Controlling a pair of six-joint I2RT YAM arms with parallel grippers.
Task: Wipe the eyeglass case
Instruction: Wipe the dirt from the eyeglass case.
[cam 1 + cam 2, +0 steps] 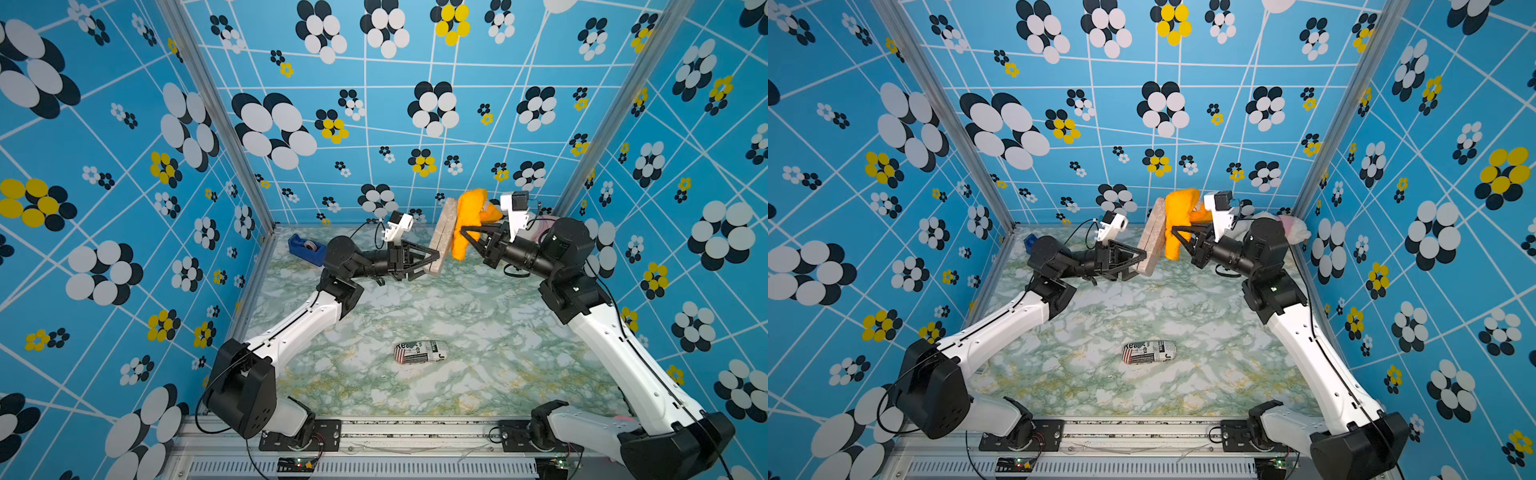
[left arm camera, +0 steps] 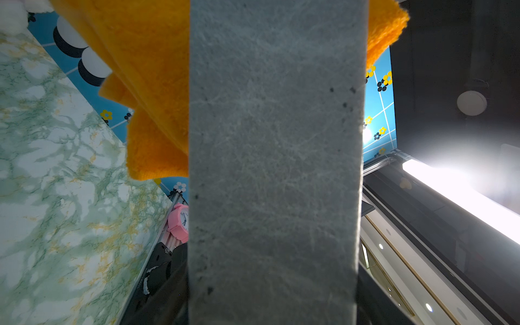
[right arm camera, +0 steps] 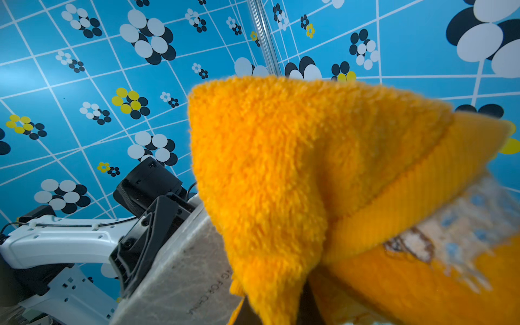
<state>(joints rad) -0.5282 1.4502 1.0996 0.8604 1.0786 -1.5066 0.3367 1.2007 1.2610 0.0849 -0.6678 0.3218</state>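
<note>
Grey felt eyeglass case, flat-sided — fluffy orange cloth against it.

The green-veined marble tabletop carries a newsprint-patterned pouch toward its front and a blue tape dispenser in a far corner.

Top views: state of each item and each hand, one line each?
eyeglass case: closed, lifted, tilted, in the left hand
left hand: shut on eyeglass case
orange cloth: bunched, against the case
right hand: shut on orange cloth
newsprint pouch: closed, lying on the table, untouched
tape dispenser: upright on the table, untouched
</note>
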